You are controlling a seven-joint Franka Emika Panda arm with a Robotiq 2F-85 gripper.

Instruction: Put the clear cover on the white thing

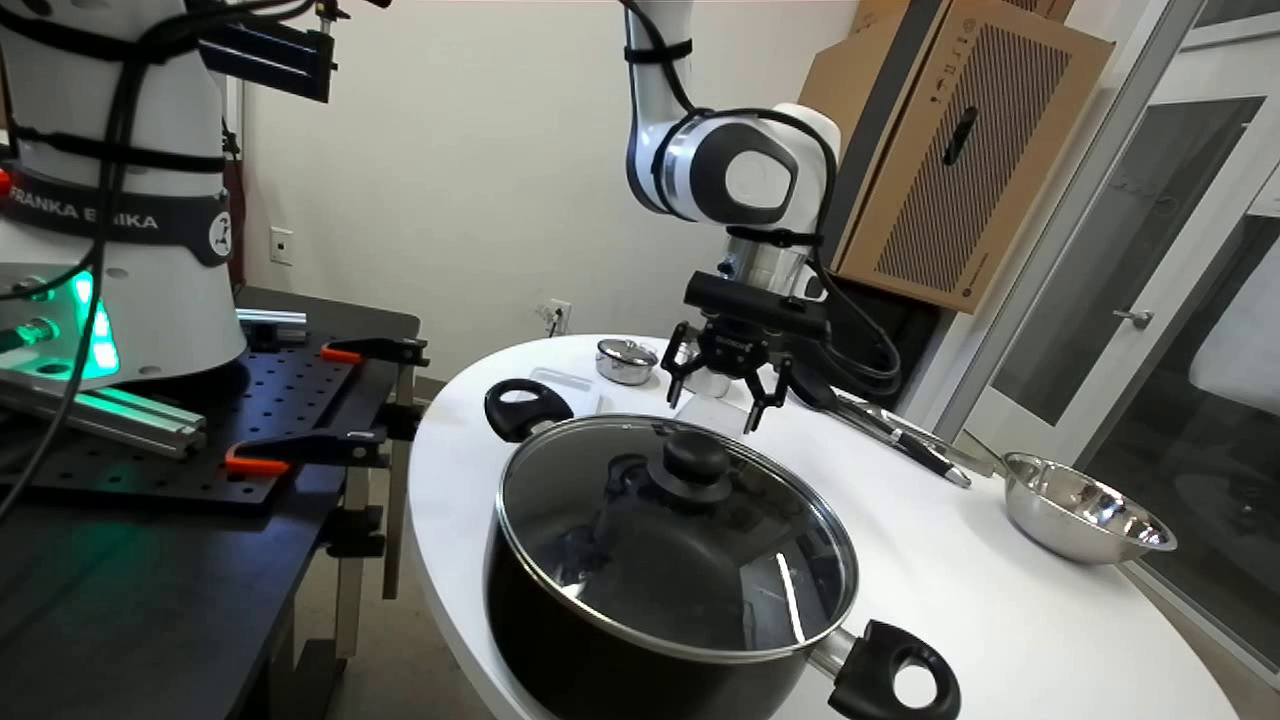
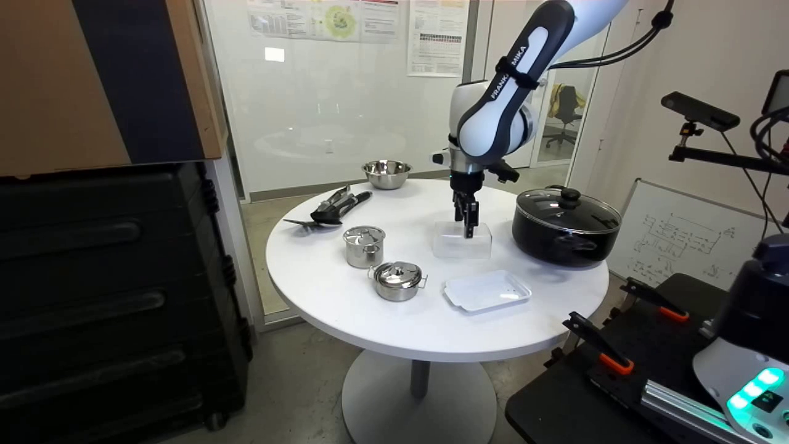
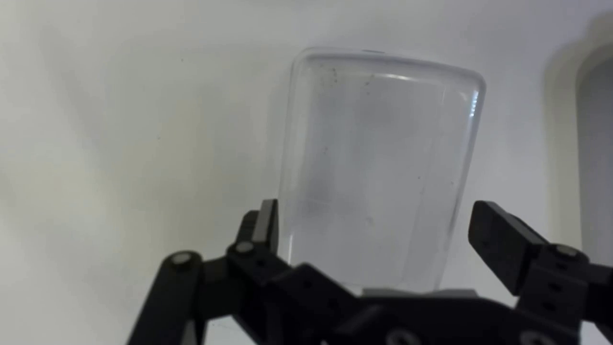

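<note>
And the jaws are spread wide, straddling the clear cover on the counter, the white tray lying near that cover!

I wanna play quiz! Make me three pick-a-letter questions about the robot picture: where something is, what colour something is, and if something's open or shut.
1. Where is the clear cover?
A. In the white tray
B. On the table, near the big pot
C. In the metal bowl

2. What colour is the big pot?
A. Black
B. Red
C. Yellow

3. How is the gripper?
A. Shut on the clear cover
B. Shut on nothing
C. Open

Right letters:
1 B, because an exterior view shows it lying there, apart from the tray and bowl.
2 A, because its sides look black in both exterior views.
3 C, because the wrist view shows the fingers spread apart.
</note>
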